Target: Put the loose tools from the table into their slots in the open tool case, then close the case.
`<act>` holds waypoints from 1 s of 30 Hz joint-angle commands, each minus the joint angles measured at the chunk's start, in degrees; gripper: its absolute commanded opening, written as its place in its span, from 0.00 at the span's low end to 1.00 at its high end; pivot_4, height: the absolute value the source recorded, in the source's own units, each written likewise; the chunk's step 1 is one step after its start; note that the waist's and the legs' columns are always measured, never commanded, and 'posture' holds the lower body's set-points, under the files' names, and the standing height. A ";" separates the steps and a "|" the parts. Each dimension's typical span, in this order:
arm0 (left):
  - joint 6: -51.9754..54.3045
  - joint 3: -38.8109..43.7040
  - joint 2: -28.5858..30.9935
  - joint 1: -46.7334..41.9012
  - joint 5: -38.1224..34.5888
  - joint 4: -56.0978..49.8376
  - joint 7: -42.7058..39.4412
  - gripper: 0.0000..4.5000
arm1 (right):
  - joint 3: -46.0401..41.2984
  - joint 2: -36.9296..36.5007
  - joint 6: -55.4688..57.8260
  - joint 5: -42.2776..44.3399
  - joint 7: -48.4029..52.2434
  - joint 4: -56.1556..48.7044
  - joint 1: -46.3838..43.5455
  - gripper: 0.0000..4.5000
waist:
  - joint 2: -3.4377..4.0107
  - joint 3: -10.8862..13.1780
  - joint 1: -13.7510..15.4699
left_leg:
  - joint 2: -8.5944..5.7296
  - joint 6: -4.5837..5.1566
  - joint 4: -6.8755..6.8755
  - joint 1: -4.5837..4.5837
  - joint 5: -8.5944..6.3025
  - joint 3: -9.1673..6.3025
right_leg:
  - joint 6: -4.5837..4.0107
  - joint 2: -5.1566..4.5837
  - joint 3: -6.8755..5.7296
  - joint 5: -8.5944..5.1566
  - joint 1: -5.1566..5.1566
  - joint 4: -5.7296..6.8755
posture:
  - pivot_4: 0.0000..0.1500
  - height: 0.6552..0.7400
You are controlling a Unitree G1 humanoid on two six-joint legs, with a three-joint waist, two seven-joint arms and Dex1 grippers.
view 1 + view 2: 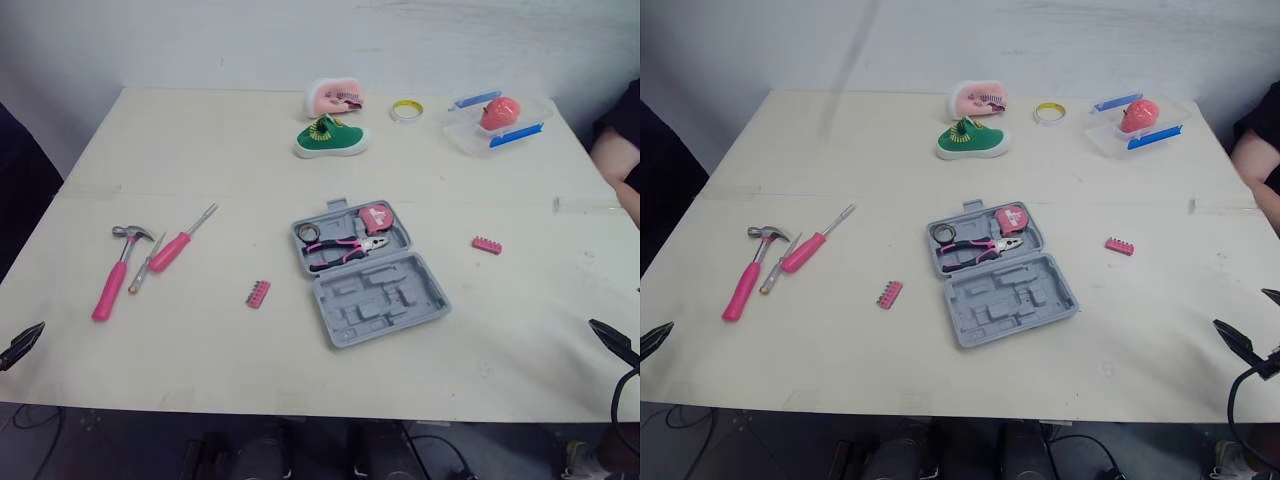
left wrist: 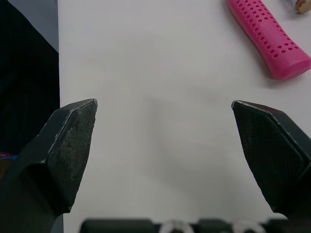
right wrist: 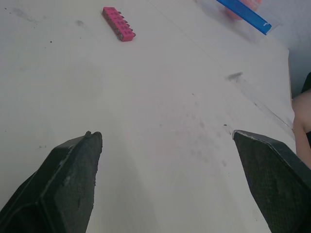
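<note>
The grey tool case lies open at the table's middle, with pink pliers and a pink tape measure in its slots. Loose on the left lie a pink-handled hammer, a pink screwdriver and a thin small screwdriver. One pink bit holder sits left of the case, another to its right. My left gripper is open at the table's front left edge, near the hammer handle. My right gripper is open at the front right, short of the bit holder.
At the back stand a green shoe, a pink shoe, a yellow tape roll and a clear box with blue clips and a red item. A person's arm rests at the right edge.
</note>
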 commanded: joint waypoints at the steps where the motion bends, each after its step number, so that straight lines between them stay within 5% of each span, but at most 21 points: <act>1: 0.87 2.59 -0.24 0.03 -3.59 -0.71 -2.70 1.00 | -0.56 -1.25 -1.46 0.61 0.58 0.75 -0.89 0.99 | 0.00 0.00 -0.01 | 0.00 0.00 0.00 0.00 0.00 0.00 | 0.00 0.00 0.00 0.00 0.00 0.00 | 1.00 1.00; 8: 6.52 2.68 -2.25 2.05 -8.74 -10.55 -7.92 1.00 | 2.21 0.22 1.43 3.28 5.09 -1.33 -4.35 0.99 | 0.01 -0.01 -0.15 | 0.00 -0.08 0.02 0.01 0.06 0.00 | 0.00 0.00 0.00 0.00 0.03 0.01 | 1.00 1.00; 15: 13.38 0.44 -5.41 3.92 -10.37 -25.34 -8.55 1.00 | 5.82 1.59 15.64 8.87 8.34 -15.21 -4.28 0.99 | 0.02 -0.01 0.07 | 0.01 -0.06 0.06 0.02 0.07 -0.04 | 0.00 0.00 -0.01 0.00 0.10 0.00 | 1.00 1.00; 21: 25.94 -14.49 -10.24 -1.33 -10.61 -52.11 1.38 1.00 | 18.66 3.49 26.10 3.77 4.24 -24.40 -16.52 0.99 | 0.02 -0.01 0.17 | 0.00 -0.08 0.21 0.10 0.07 -0.10 | 0.02 -0.01 0.00 0.08 0.25 0.04 | 1.00 1.00; 24: 31.67 -19.56 -12.37 -4.36 -10.42 -56.90 6.23 0.83 | 22.76 4.82 29.91 1.69 2.49 -25.06 -21.22 0.94 | 0.04 -0.02 0.25 | 0.00 -0.23 0.14 0.08 0.18 -0.11 | -0.02 0.05 -0.06 0.05 0.23 0.00 | 1.00 1.00; 29: 38.60 -29.80 -16.78 -10.11 -7.13 -62.03 13.41 0.34 | 29.04 7.38 31.86 -3.37 0.44 -23.58 -28.87 0.48 | 0.04 -0.02 0.25 | 0.01 -0.09 0.66 -0.15 0.17 -0.11 | 0.02 0.08 -0.11 0.07 0.23 0.09 | 1.00 1.00; 30: 39.80 -31.46 -17.63 -11.14 -6.76 -62.54 14.37 0.34 | 29.71 7.88 32.15 -4.21 -0.30 -22.89 -30.09 0.48 | 0.04 -0.02 0.27 | 0.01 -0.08 0.69 -0.15 0.17 -0.12 | 0.04 0.08 -0.10 0.08 0.24 0.09 | 1.00 1.00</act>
